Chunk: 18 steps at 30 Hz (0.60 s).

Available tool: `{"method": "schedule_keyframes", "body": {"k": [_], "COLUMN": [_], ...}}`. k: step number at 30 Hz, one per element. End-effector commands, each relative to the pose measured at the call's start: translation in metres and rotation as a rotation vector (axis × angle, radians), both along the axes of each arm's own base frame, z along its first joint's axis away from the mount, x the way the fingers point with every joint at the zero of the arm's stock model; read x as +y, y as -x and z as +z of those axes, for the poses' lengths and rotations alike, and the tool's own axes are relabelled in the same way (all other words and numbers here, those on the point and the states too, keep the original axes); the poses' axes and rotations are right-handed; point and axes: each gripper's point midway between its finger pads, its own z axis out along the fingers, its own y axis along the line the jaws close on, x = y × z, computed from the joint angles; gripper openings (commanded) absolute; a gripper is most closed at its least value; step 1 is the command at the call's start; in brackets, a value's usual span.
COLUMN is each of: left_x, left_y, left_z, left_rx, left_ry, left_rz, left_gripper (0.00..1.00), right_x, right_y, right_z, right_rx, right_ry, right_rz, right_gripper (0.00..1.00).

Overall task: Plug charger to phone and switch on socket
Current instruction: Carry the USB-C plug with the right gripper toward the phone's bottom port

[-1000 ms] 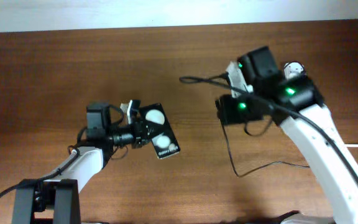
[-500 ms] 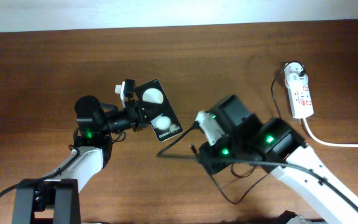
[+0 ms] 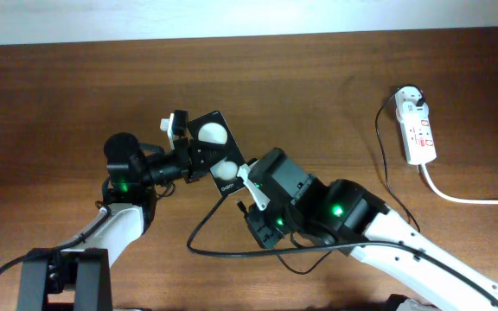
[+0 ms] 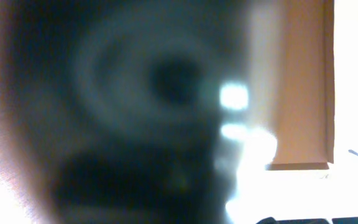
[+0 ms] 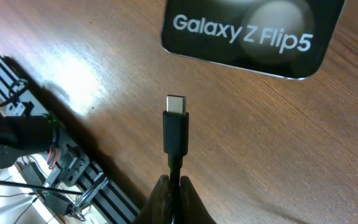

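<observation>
I'm in the middle of the plugging-in step. My left jaws are clamped on the long edge of the phone (image 3: 217,154), holding it near the middle of the counter (image 3: 50,95) with its lettered end turned toward my right arm. The left wrist view is too blurred to add anything. My right jaws are pinched together on the charger (image 5: 176,132) just behind its moulded plug. The metal tip (image 5: 177,101) is pointing at the phone's lettered end, near it but not touching, and left of that end's middle in the right wrist view. The rest of the cable is looping over the counter and running to the socket (image 3: 418,138) at the far right, where the white adapter (image 3: 410,97) seems to be seated already. Next, I judge, I'm needing to shift the tip sideways to line it up with the port, which I can't see from here. Then I push in gently and squarely while the left arm braces. The switch is waiting for afterwards.
</observation>
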Motion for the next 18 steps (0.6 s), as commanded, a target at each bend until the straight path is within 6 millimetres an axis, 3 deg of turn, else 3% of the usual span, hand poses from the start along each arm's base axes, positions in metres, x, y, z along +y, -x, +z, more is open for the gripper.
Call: {"method": "schedule_keyframes", "body": {"k": [1,18], "left_x": [-0.0010,-0.0025], "left_y": [0.0028,0.0096], "left_z": [0.0052,0.0060], "left_rx": [0.008,0.071], "left_ry": [0.012,0.031], "left_rz": [-0.024,-0.062], "left_gripper": [0.00,0.00], "right_x": [0.0011,0.0012], "right_y": [-0.0041,-0.0039], "right_z": [-0.0048,-0.0053], "right_rx": [0.011,0.077], "right_ry": [0.011,-0.011], "right_rz": [-0.047,-0.163], "right_gripper": [0.04,0.04]}}
